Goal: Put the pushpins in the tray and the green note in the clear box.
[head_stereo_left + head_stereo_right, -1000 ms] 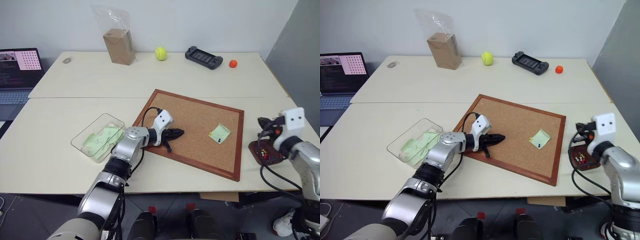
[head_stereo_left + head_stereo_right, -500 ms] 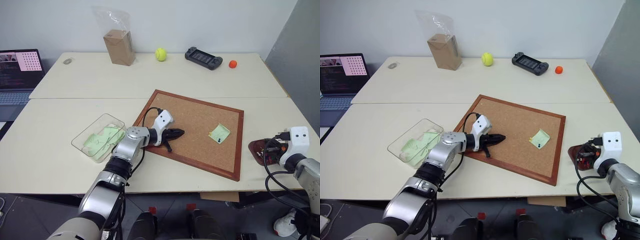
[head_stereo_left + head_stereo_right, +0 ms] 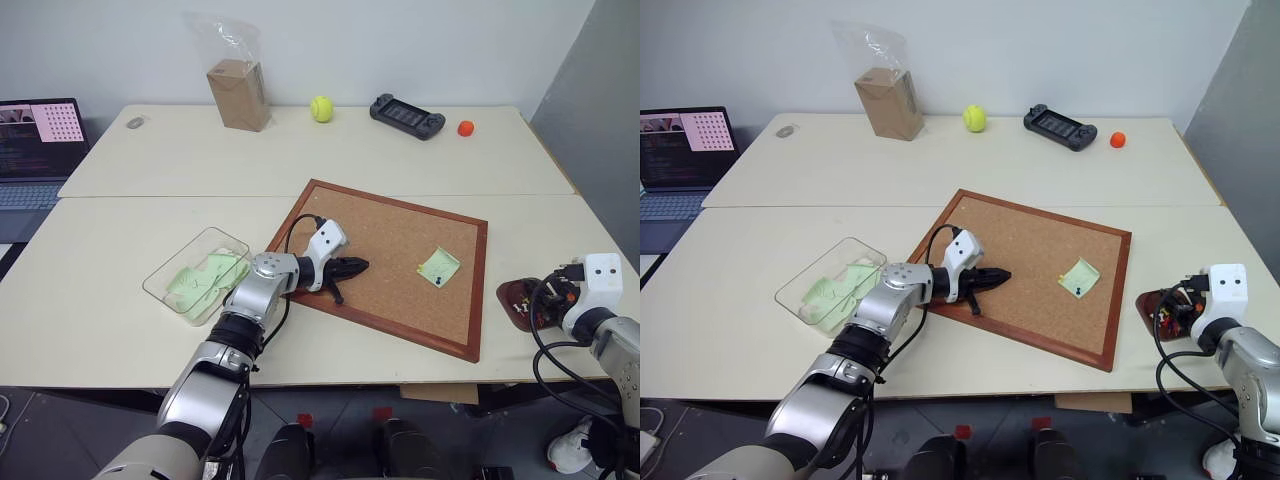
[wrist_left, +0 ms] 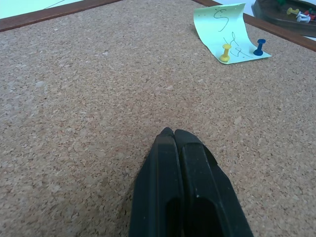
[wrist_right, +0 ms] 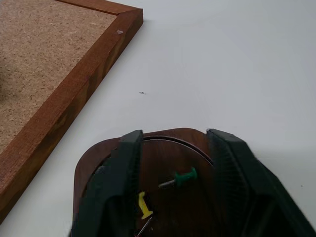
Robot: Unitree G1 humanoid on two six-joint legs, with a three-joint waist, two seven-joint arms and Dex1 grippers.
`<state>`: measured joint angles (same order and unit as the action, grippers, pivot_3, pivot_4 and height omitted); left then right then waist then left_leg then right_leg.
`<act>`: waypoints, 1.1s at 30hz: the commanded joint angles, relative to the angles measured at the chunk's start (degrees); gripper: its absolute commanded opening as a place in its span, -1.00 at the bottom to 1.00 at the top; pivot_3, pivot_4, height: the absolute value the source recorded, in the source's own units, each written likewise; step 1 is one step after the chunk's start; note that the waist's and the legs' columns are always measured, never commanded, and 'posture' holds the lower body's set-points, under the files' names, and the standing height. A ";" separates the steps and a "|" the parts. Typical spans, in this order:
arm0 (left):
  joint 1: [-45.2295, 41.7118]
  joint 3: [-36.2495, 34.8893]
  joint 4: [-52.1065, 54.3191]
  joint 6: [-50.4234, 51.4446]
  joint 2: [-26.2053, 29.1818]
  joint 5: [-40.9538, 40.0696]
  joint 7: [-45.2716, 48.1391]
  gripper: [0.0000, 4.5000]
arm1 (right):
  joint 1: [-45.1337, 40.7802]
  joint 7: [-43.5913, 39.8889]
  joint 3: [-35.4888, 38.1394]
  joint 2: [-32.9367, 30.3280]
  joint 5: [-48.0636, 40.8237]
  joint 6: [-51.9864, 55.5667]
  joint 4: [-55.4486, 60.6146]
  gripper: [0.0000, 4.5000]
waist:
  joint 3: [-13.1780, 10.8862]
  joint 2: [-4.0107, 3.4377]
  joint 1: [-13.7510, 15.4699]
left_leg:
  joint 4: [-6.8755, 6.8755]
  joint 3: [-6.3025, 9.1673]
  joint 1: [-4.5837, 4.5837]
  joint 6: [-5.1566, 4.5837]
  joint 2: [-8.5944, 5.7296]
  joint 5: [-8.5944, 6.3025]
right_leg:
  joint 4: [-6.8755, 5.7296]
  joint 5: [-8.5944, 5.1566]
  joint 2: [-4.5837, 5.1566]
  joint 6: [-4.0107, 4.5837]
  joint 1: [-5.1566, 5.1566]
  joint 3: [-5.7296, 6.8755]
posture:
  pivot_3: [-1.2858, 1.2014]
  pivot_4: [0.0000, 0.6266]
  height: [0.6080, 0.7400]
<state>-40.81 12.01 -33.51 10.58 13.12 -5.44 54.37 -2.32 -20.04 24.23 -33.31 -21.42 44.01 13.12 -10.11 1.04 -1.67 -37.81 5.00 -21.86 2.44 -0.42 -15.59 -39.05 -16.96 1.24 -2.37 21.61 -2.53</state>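
Resting low over the corkboard [image 3: 395, 260], the left gripper [image 4: 174, 133] has its two black fingers pressed together with nothing between them, tips aimed toward the green note [image 3: 439, 266] at about 3 o'clock from them in the head view. That note lies flat on the cork near the board's right frame, held by a yellow pushpin [image 4: 225, 52] and a blue pushpin [image 4: 260, 47] along its lower edge, with dark scribbles on the paper. Off the board's right frame, at roughly 4 o'clock from the note, the tray [image 5: 96, 160] sits on the white table [image 3: 130, 310]. The right gripper [image 5: 175, 143] hovers directly over it, its fingers [image 5: 123, 168] spread apart and empty, one on each side of the dish's bowl. Inside the tray lie a green pushpin [image 5: 180, 177] and another yellow pin [image 5: 143, 205], with a few more pins, red and white, visible from the head camera. At about 9 o'clock from the board, just beside its left corner, the clear box [image 3: 160, 280] holds several pale green papers. Along the table's far edge, around 12 o'clock, stand a bagged cardboard box [image 3: 238, 92], a tennis ball [image 3: 321, 107], a black game controller [image 3: 407, 115] and a small orange ball [image 3: 466, 128].
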 commanded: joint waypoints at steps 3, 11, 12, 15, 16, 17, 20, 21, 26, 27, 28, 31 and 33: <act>0.16 0.68 -0.28 -0.17 -0.37 0.91 -0.08 -1.00 | -1.43 -2.96 1.22 -1.41 -1.42 -3.52 1.70 0.49 | 0.00 0.00 0.00 | 0.00 0.00 0.00 0.00 0.00 0.00 | 0.00 0.00 0.00 0.00 0.00 0.00 | 0.03 -0.52 1.00; 0.11 0.90 -0.43 -0.52 -0.49 1.20 0.07 -1.00 | 1.36 -27.60 -9.18 -8.49 -6.46 -12.70 8.16 0.49 | -0.01 0.01 -0.05 | 0.00 0.01 0.00 0.00 -0.03 0.00 | 0.04 -0.01 -0.06 -0.01 -0.01 0.03 | 0.03 -0.52 1.00; 0.05 0.90 -0.55 -0.61 -0.52 1.27 0.04 -1.00 | 1.23 -28.67 -9.90 -8.90 -6.62 -13.25 8.01 0.49 | -0.02 0.04 -0.04 | 0.00 0.01 0.00 0.00 -0.03 0.00 | 0.05 -0.01 -0.07 -0.01 -0.01 0.04 | 0.03 -0.52 1.00; -0.19 0.81 -0.64 -0.90 -0.61 1.49 -0.32 -1.00 | -1.16 -31.79 -13.82 -8.59 -7.71 -13.50 7.84 0.49 | -0.04 0.07 -0.01 | -0.03 0.04 0.01 0.00 -0.02 0.00 | 0.07 0.00 -0.06 -0.02 -0.07 0.05 | 0.03 -0.52 1.00; -0.18 0.66 -0.39 -0.63 -0.75 1.32 -0.43 -1.00 | -1.89 -31.70 -15.07 -8.08 -7.11 -13.83 7.38 0.49 | -0.04 0.07 0.00 | -0.04 0.04 0.01 0.00 -0.02 0.00 | 0.08 0.00 -0.06 -0.04 -0.07 0.04 | 0.03 -0.52 1.00; -0.13 0.57 -0.07 -0.36 -0.85 1.21 -0.48 -1.00 | -2.70 -31.22 -16.30 -7.40 -6.21 -14.40 6.52 0.49 | -0.04 0.07 0.00 | -0.04 0.04 0.02 0.00 -0.01 0.00 | 0.07 0.01 -0.05 -0.04 -0.07 0.03 | 0.03 -0.52 1.00; 0.06 0.53 0.45 -0.15 -0.85 1.26 -0.49 -1.00 | -5.40 -30.15 -19.17 -5.71 -3.85 -16.46 3.17 0.49 | -0.04 0.07 0.01 | -0.05 0.09 0.03 0.00 -0.01 0.00 | 0.06 0.01 -0.06 -0.04 -0.08 0.07 | 0.03 -0.52 1.00; 0.10 0.52 0.48 -0.14 -0.83 1.29 -0.50 -1.00 | -5.92 -30.05 -19.52 -5.40 -3.55 -16.85 2.48 0.49 | -0.04 0.07 0.03 | -0.05 0.10 0.02 0.00 -0.01 0.00 | 0.07 0.01 -0.06 -0.04 -0.07 0.08 | 0.03 -0.52 1.00; 0.59 0.52 1.20 -0.03 -0.39 1.47 -0.50 -1.00 | -9.84 -28.53 -20.91 -2.76 -0.74 -20.14 -5.95 0.49 | -0.05 0.08 0.06 | -0.04 0.10 0.01 0.00 0.00 0.00 | 0.07 0.01 0.01 -0.03 -0.05 0.06 | 0.03 -0.52 1.00; 0.59 0.50 1.18 -0.06 -0.30 1.52 -0.53 -1.00 | -10.20 -28.19 -20.64 -2.15 -0.89 -19.99 -7.29 0.49 | -0.05 0.08 0.06 | -0.04 0.12 0.00 0.00 0.01 0.00 | 0.07 0.01 0.01 -0.03 -0.05 0.08 | 0.03 -0.52 1.00; 0.60 0.47 1.16 -0.09 -0.19 1.55 -0.53 -1.00 | -10.54 -27.70 -20.40 -1.59 -0.81 -20.09 -8.56 0.49 | -0.05 0.08 0.09 | -0.04 0.12 -0.01 0.00 0.01 0.00 | 0.07 0.01 0.01 -0.03 -0.04 0.08 | 0.03 -0.52 1.00; 0.55 0.48 1.15 -0.19 0.08 1.64 -0.45 -1.00 | -10.28 -28.47 -21.13 -1.18 0.22 -21.87 -10.60 0.49 | -0.05 0.07 0.06 | -0.03 0.12 -0.01 0.00 0.02 -0.01 | 0.07 0.01 0.00 -0.03 -0.04 0.08 | 0.03 -0.52 1.00; 0.49 0.49 1.17 -0.17 0.17 1.68 -0.39 -1.00 | -10.01 -28.61 -21.18 -0.83 0.29 -22.03 -11.04 0.49 | -0.05 0.07 0.04 | -0.03 0.11 -0.01 0.00 0.02 0.00 | 0.07 0.01 0.00 -0.03 -0.01 0.07 | 0.03 -0.52 1.00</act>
<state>-40.72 12.02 -33.11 9.98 12.91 -4.54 54.16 -12.18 -48.35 2.77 -34.57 -21.33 23.75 1.62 -10.16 1.11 -1.63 -37.84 5.11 -21.86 2.45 -0.40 -15.59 -38.99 -16.94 1.24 -2.40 21.59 -2.45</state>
